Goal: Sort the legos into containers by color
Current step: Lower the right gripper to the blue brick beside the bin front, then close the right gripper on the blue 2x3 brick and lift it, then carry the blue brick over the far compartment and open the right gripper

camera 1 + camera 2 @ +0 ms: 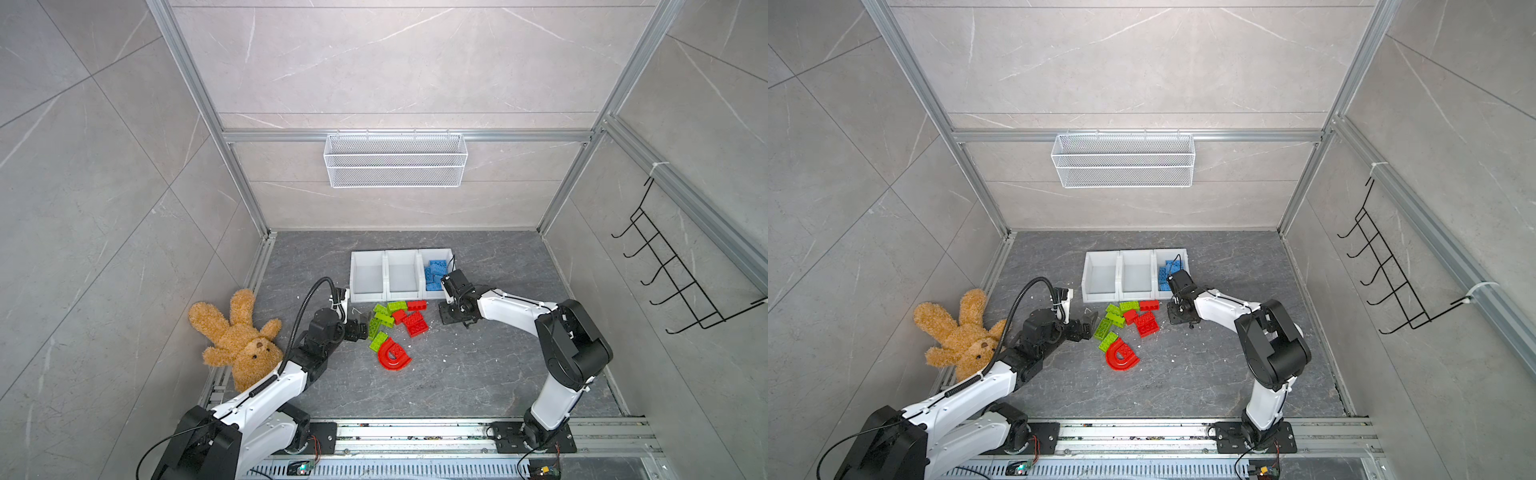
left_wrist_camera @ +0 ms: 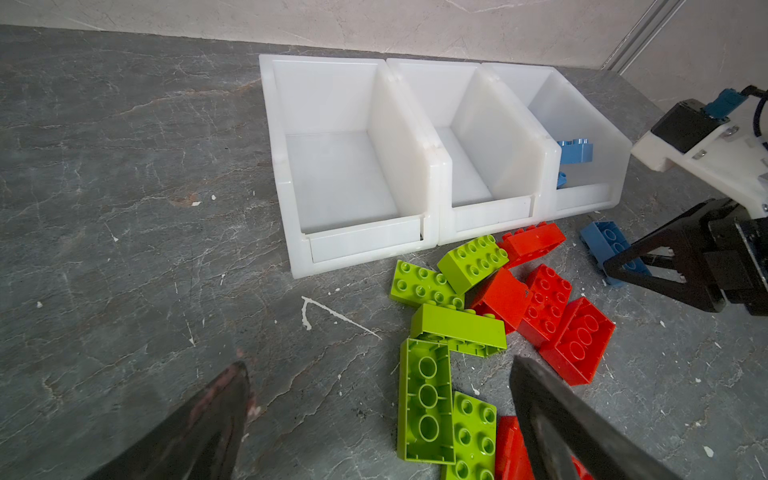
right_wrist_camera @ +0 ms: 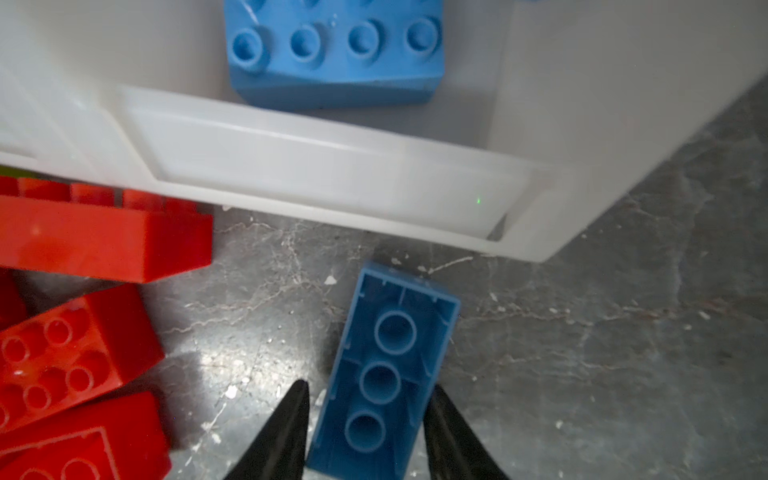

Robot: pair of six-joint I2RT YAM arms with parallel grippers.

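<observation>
Right gripper (image 3: 366,388) straddles the upturned blue brick (image 3: 395,332) lying on the table (image 3: 623,374), jaws parted, not yet pinching; I must centre on its long sides, squeeze evenly, then lift over the lip of the blue bin (image 3: 316,166) at twelve o'clock.

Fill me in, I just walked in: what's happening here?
Two robot arms are sorting toy bricks by color. The right gripper straddles a blue brick lying upside down on the table in front of the right bin, which holds other blue bricks; whether it grips yet is unclear. The left gripper, open and empty, hovers by the green bricks and red bricks. The other two bins are empty.
</observation>
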